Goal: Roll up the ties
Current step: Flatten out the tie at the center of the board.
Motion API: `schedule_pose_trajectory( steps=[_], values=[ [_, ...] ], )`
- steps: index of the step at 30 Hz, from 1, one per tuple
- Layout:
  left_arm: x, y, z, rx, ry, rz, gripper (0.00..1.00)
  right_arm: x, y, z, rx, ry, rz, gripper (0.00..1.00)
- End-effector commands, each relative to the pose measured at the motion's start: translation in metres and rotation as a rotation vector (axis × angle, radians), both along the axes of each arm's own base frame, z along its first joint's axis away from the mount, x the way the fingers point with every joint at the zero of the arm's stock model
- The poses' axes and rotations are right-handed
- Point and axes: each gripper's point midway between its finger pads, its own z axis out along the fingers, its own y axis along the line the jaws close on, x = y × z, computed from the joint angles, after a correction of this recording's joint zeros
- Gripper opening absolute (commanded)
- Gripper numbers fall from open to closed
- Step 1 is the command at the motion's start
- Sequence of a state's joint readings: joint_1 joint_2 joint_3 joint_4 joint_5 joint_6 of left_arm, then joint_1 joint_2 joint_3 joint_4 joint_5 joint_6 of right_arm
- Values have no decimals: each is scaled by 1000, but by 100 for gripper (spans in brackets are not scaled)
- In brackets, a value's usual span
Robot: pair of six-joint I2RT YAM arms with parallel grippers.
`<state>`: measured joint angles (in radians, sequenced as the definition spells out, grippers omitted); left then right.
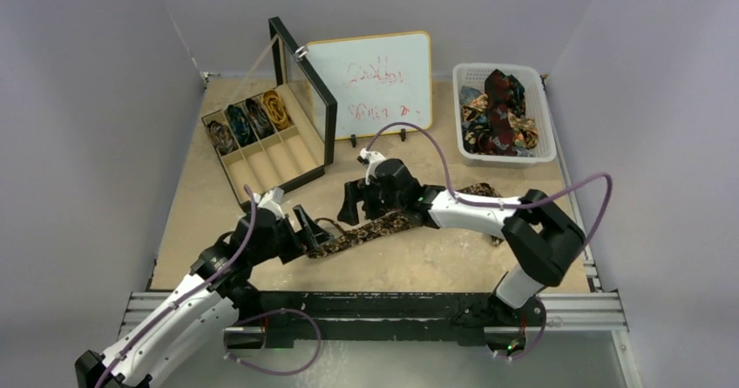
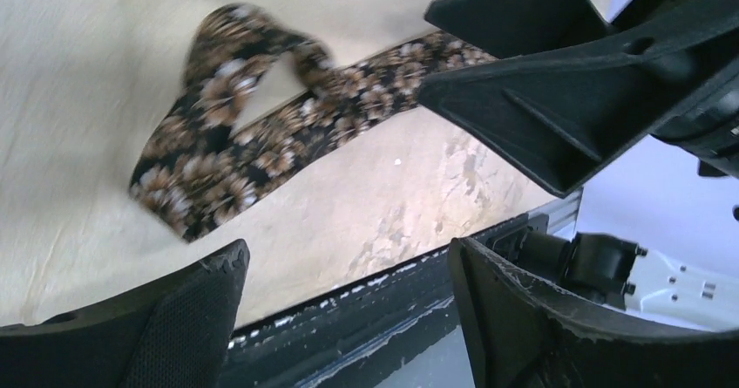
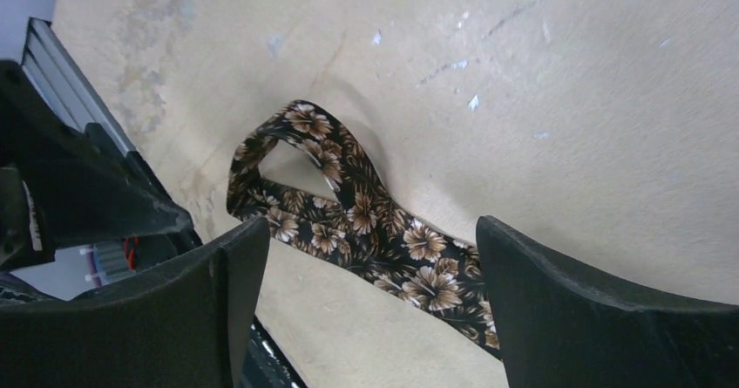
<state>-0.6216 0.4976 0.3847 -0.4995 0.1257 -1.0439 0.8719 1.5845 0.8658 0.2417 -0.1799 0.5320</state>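
A brown-gold floral tie (image 1: 383,226) lies stretched across the table, its near end folded into a small loose loop (image 3: 301,148). In the left wrist view the same tie (image 2: 231,148) lies on the table beyond my fingertips. My left gripper (image 1: 307,229) hovers at the looped end, open, with nothing between its fingers (image 2: 187,318). My right gripper (image 1: 351,203) hangs just above the tie a little further along, also open; the tie (image 3: 410,257) passes under the gap without being touched. Rolled ties (image 1: 253,118) sit in the box. Loose ties (image 1: 498,113) fill the basket.
A black-framed compartment box (image 1: 270,157) with its lid up stands at the back left. A small whiteboard (image 1: 375,78) leans at the back centre. A white basket (image 1: 540,118) is at the back right. The black rail (image 1: 383,305) runs along the table's near edge.
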Motion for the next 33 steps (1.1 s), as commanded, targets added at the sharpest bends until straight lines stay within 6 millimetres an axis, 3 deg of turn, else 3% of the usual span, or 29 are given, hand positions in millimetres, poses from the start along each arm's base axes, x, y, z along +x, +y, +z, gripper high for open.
schedule_pose_trajectory(
  steps=[1, 4, 10, 20, 26, 33],
  values=[
    [-17, 22, -35, 3, 241, 206, 82, -12, 10, -10, -22, 155, -5, 84],
    [-16, 29, -37, -11, 248, 267, 81, -6, 3, -26, -72, 155, -56, 74],
    [-15, 36, -33, -32, 231, 327, 82, -12, 13, -40, -64, 114, 67, 63],
    [-19, 43, -48, -17, 297, 388, 81, -12, 30, -26, -15, 13, 184, 59],
    [-16, 39, -50, -30, 312, 392, 79, -12, 32, -42, -49, -4, 200, 44],
    [-17, 34, -61, -40, 343, 386, 76, -17, 30, -37, -39, -51, 238, 25]
  ],
)
